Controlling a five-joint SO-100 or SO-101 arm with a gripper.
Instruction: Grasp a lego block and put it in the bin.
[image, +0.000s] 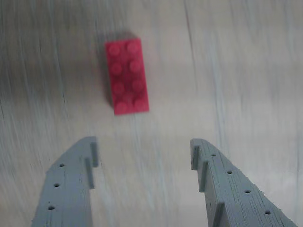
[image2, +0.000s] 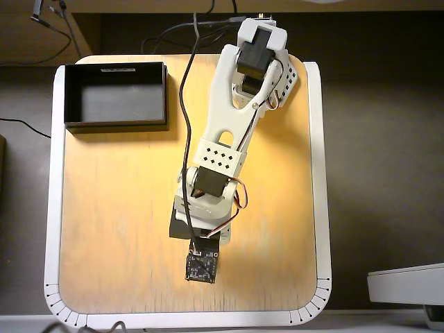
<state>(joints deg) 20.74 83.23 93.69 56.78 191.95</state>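
The red lego block (image: 127, 75) lies flat on the pale wooden table with its studs up, its long side running away from me in the wrist view. My gripper (image: 143, 144) hovers just short of it, open, and nothing sits between the grey fingers (image: 71, 184). The block lies ahead of the gap, slightly to its left. In the overhead view the black bin (image2: 114, 126) stands at the table's far left corner, open-topped with nothing in it. There the arm's wrist (image2: 201, 243) reaches toward the near edge, covering both the fingers and the block.
The wooden tabletop (image2: 111, 208) has a white rim (image2: 50, 208) around it. The arm's base (image2: 257, 48) is at the far edge. Cables (image2: 186, 104) run along the arm. A grey device (image2: 409, 284) sits off the table at lower right.
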